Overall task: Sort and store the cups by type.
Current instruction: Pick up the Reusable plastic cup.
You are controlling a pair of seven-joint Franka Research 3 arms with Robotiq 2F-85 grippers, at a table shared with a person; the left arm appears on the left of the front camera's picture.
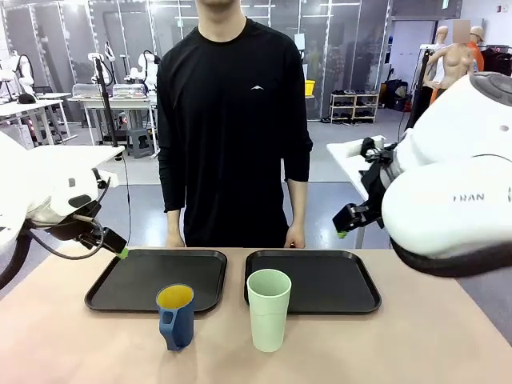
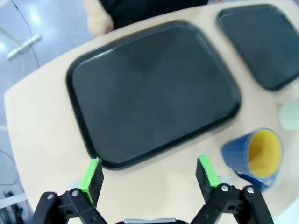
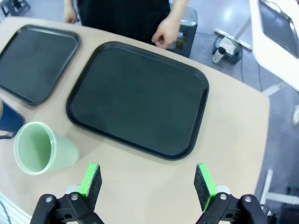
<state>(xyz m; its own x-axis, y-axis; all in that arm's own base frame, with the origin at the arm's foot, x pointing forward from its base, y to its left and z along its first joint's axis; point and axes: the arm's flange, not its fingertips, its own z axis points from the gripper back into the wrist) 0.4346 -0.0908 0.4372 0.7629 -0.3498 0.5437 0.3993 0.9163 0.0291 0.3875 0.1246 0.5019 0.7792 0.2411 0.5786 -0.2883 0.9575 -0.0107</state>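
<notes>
Left gripper (image 2: 149, 173): wide open, nothing in it, up over the near edge of the left tray (image 2: 154, 88). Right gripper (image 3: 148, 179): wide open too, nothing in it, up over the near edge of the right tray (image 3: 140, 98).

Blue mug (image 1: 176, 316): on the bare table, just in front of the left tray, yellow inside showing, handle on the near side. Green tumbler (image 1: 269, 310): standing up on the table, just in front of the right tray, beside the mug but not touching. Nothing in the trays yet.

Looks like time to pick up the first cup. Take the mug with the left gripper, the closer one. Come down slowly with the jaws wide. Grab across the round body, away from the handle. Squeeze just enough to hold.

Go gently on the tumbler. Looks like thin plastic, so may bend or slip. Tips over easily too, being tall. Grab near the middle and keep upright.

Lift clear of the tray rim before moving across. Put one kind of cup in each tray. Stay away from the person's hand (image 1: 294, 238) at the far edge.
</notes>
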